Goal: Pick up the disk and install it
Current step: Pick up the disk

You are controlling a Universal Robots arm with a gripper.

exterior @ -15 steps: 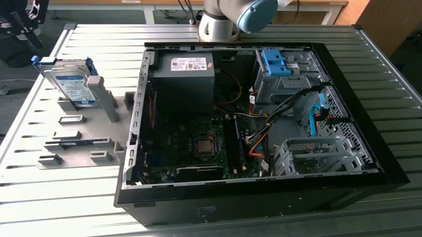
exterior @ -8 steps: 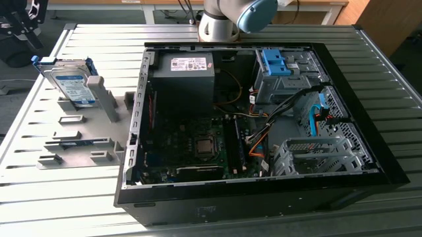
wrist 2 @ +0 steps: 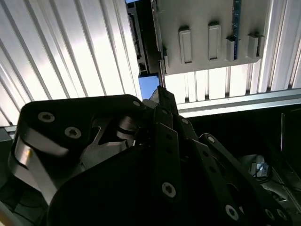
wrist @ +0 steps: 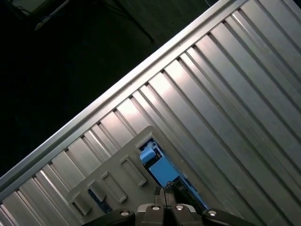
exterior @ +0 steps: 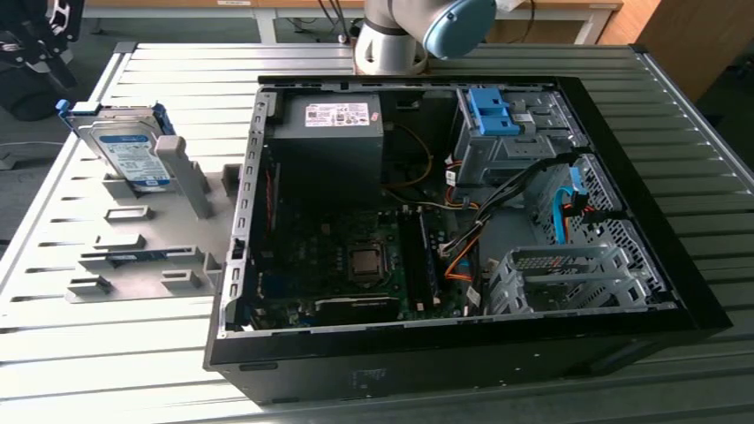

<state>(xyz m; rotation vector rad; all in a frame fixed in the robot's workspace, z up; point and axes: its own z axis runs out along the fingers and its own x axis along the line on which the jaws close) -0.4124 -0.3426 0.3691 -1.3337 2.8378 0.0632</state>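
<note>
You had not yet picked up the flat silver hard disk in its blue plastic frame (exterior: 127, 150). It stood on edge in the grey slotted plastic rack (exterior: 177, 256) on the ribbed metal counter (exterior: 118, 371), at the exterior view's left and on the far side. It was just beside the open black computer case (exterior: 659, 296). In the first wrist view, the dark metal tool (wrist: 165, 192) hung over that rack with its tips pressed together on nothing. A strip of the disk's blue frame showed past them, apart from the tool. Inside the case, the grey perforated metal drive cage (exterior: 566, 274) at the near right looked vacant. By my judgement you stood at the very start, with the grasp, the lift, the carry across and the seating of the disk all left to do.
</note>
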